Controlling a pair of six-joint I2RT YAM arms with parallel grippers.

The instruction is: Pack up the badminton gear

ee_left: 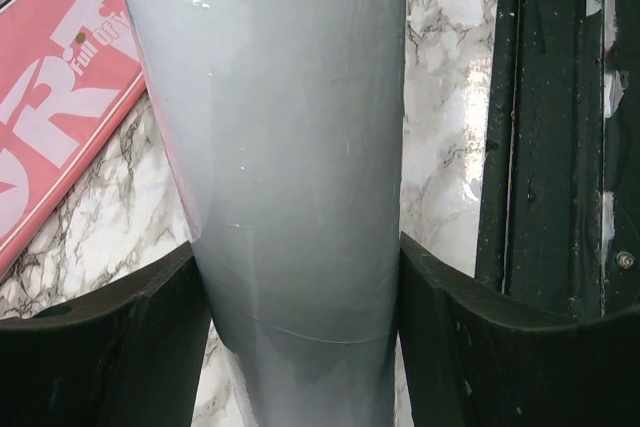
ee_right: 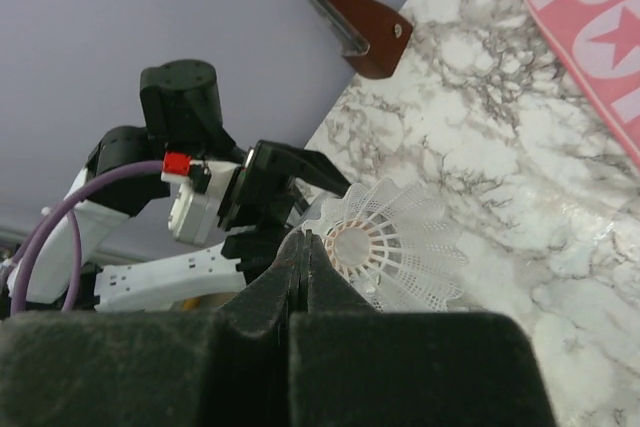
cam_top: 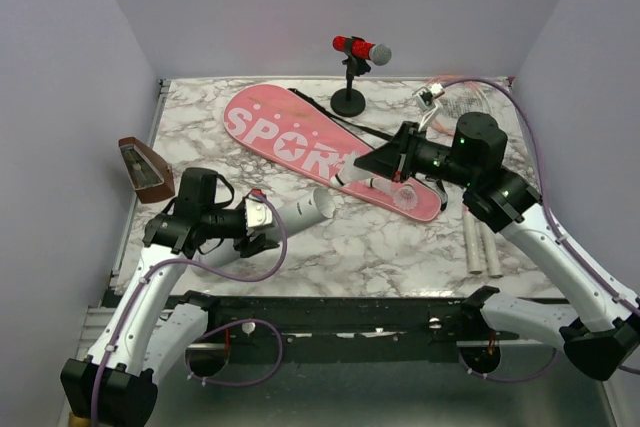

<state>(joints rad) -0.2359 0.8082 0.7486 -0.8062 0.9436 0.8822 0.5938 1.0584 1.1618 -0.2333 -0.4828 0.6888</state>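
**Shuttlecock at the mouth of the tube**

I have the tube [cam_top: 303,210] in my left gripper [ee_left: 300,347]. Its fingers [ee_left: 110,347] are closed snug against both sides of the tube's middle, with no gap in the wrist view. The tube lies low over the table [cam_top: 400,247], and its long axis runs away from that gripper, up and to the right, so the open mouth faces my right arm.

My right gripper [ee_right: 300,247] is pinched almost fully together on the edge of a white shuttlecock [ee_right: 390,242], which sits just beyond the tube's mouth and a little to its far side, not yet inside. I can't tell from here which end of the shuttlecock leads.

That's what the next move turns on, I think: the shuttlecock has to line up with the tube's axis before it goes in, and the right arm is the one placed to do it.

The pink bag [cam_top: 290,132] lies just behind the tube. The rackets [cam_top: 482,247] are well to its right — handles nearest me.
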